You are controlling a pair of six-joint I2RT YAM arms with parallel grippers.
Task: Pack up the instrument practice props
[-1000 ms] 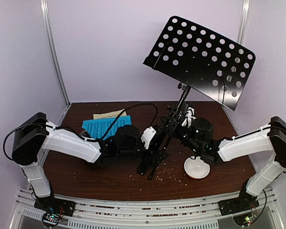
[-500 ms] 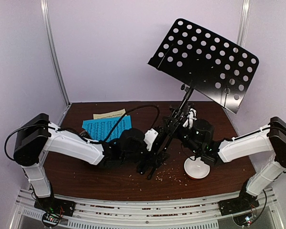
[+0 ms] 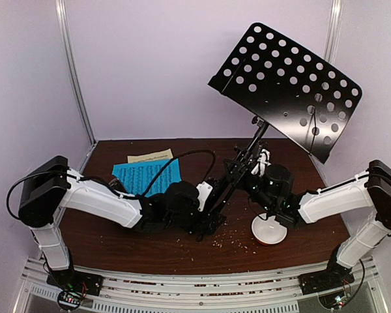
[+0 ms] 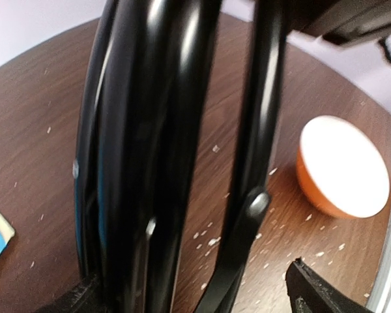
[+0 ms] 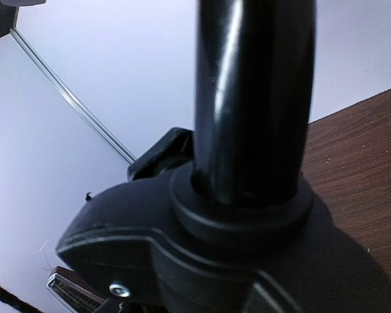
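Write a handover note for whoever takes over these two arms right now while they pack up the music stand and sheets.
Left gripper: open around the folded legs of the stand, low by the table.
Right gripper: seems clamped on the stand's pole, holding it tilted.
Sheets: blue overlapping yellow, flat on the table behind the left arm.
Done: legs folded. Left: desk not collapsed; stand and sheets not packed.

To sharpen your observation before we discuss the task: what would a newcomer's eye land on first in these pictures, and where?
The black music stand, its perforated desk tilted, looms above the back right of the table. Beneath it, mid-table, the left gripper and right gripper meet at its pole and folded legs from either side. A bright blue music sheet at back left and a white bowl right of centre pop against dark wood.
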